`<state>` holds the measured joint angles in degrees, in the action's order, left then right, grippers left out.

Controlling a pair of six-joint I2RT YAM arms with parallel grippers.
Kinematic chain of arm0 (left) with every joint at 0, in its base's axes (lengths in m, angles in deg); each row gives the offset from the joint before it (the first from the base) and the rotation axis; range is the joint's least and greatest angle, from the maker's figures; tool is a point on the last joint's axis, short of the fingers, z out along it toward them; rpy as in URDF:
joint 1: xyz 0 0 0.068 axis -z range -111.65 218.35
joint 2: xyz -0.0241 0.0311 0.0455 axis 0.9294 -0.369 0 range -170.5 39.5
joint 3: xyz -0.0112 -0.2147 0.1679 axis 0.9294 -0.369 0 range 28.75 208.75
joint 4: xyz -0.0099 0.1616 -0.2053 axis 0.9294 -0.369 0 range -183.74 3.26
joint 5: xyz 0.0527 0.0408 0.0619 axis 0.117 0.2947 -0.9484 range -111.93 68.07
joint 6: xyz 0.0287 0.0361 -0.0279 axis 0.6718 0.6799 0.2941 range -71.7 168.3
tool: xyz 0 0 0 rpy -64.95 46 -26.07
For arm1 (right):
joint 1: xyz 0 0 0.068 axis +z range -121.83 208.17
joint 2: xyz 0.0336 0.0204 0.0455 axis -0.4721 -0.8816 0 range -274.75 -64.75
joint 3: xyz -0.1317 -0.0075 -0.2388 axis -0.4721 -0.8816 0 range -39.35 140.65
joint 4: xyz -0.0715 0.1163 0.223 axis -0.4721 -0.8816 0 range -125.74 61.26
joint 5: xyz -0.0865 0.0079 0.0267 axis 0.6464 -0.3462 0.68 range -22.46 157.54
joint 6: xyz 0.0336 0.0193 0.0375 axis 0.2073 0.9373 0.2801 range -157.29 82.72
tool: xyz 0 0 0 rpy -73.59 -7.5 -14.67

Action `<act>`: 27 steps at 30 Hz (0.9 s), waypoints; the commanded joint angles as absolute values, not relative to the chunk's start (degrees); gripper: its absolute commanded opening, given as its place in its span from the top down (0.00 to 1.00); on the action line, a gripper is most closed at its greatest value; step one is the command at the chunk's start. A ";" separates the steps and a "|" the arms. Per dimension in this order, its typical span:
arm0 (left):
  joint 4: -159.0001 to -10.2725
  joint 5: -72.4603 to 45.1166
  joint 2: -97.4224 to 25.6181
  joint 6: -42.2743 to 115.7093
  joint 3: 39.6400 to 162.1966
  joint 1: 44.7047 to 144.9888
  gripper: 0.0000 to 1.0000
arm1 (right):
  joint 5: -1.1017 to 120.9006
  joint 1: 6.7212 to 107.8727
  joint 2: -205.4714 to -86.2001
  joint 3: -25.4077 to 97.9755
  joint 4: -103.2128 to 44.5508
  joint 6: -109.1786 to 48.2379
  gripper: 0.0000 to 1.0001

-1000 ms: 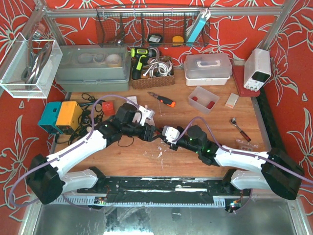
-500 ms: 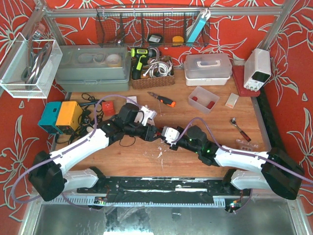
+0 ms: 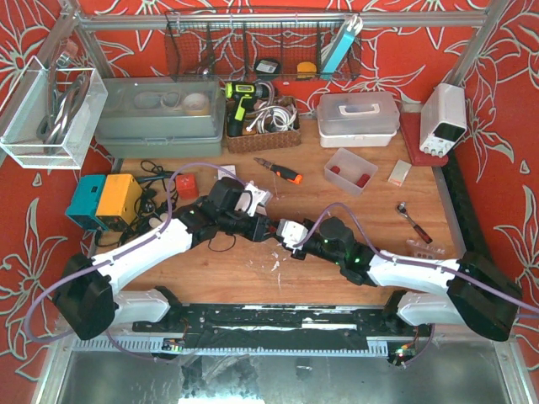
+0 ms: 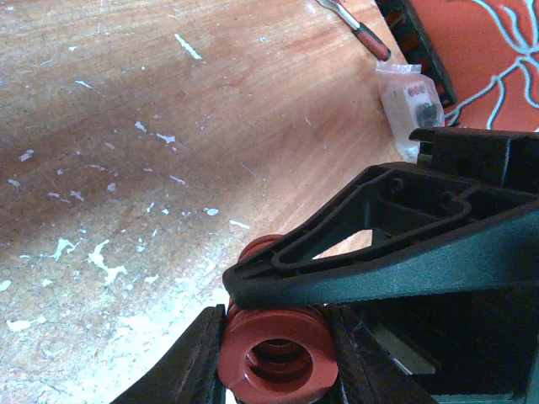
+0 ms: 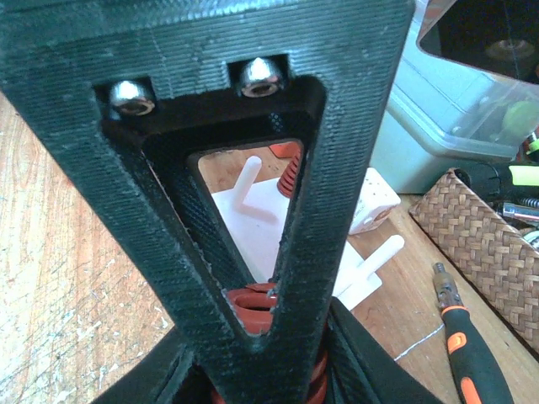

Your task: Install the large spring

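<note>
Handover of large red coil spring (image 4: 274, 362) at middle of wooden bench (image 4: 126, 126).
Both the right gripper (image 5: 265, 370) and the left gripper (image 4: 274, 337) clamped it; next, one probably had to release before seating on white pegged plate (image 5: 253, 227).

Large red coil spring (image 4: 274, 360), axis horizontal, pinched in left claw (image 4: 275, 337), clear of the counter (image 4: 126, 126).

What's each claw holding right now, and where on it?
Both grip the large spring: the left claw pinches its end ring; the right claw is shut on the coils just behind that.
</note>
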<state>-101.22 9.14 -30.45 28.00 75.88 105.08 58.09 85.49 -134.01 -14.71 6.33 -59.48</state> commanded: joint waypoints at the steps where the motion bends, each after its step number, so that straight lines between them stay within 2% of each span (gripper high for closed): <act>1: -101.59 9.01 -30.42 28.38 78.17 105.70 0.90 | 59.37 86.00 -134.02 -13.35 7.55 -59.96 0.78; 5: -101.59 5.95 -29.90 27.95 78.41 105.70 0.99 | 61.14 86.00 -133.86 -13.08 6.78 -59.66 0.59; 7: -101.55 3.93 -29.46 27.67 78.44 105.62 1.00 | 61.66 86.00 -133.84 -13.08 6.68 -59.59 0.47; 10: -102.32 0.91 -28.64 27.55 78.90 105.41 1.00 | 62.10 86.00 -133.61 -12.94 6.11 -59.32 0.25; 12: -103.49 -1.41 -27.93 27.68 79.61 104.84 1.00 | 63.24 86.00 -133.16 -12.94 6.01 -58.67 0.05; 13: -104.28 -2.73 -27.60 27.92 80.04 104.52 1.00 | 63.98 86.00 -132.81 -13.11 6.22 -58.24 0.02; 19: -111.50 -13.80 -26.73 28.74 82.86 100.89 1.00 | 73.84 85.79 -129.74 -13.23 6.11 -51.93 0.01; 23: -115.97 -18.25 -26.92 29.04 83.77 96.49 1.00 | 82.66 83.39 -129.05 -7.91 -4.70 -41.42 0.01; 27: -119.66 -22.14 -27.74 30.04 84.98 92.47 1.00 | 83.45 78.51 -130.36 -2.56 -15.83 -28.90 0.01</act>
